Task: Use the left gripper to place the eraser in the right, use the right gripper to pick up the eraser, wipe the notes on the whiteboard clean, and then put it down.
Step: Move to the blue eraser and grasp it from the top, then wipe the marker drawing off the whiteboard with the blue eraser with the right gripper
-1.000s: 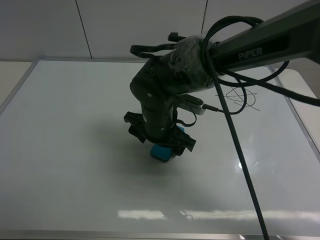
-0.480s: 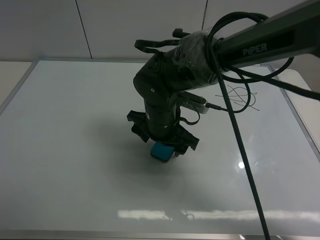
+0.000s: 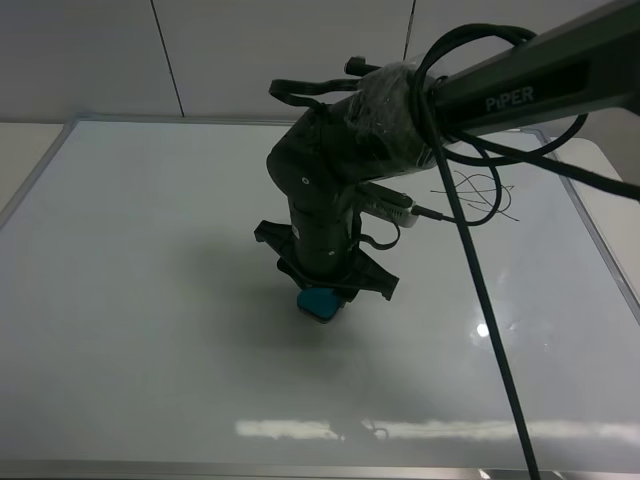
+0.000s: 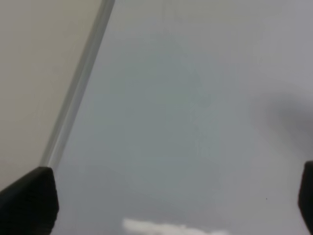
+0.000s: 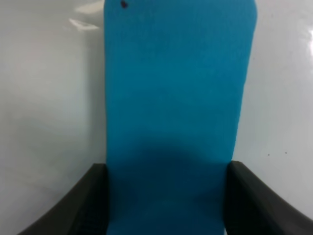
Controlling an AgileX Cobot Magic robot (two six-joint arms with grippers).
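The right gripper (image 5: pixel 166 196) clasps the teal eraser (image 5: pixel 178 98) (one dark speck (image 5: pixel 123 4)), whiteboard (image 5: pixel 49 98) beneath.

Pale panelled wall (image 3: pixel 200 50) behind, dark vertical seams (image 3: pixel 168 55); beige tabletop (image 3: pixel 18 150) at sides.

High camera: off the arms, looks down at a slant across the board (image 3: pixel 130 300), most of it in view, wall (image 3: pixel 90 60) beyond. Right wrist camera: very near, facing the eraser (image 5: pixel 176 98), which fills much of the view. Left wrist camera: well above the board, aslant to it and its frame (image 4: pixel 78 93). Board surface shows in all three; eraser in high and right wrist views.
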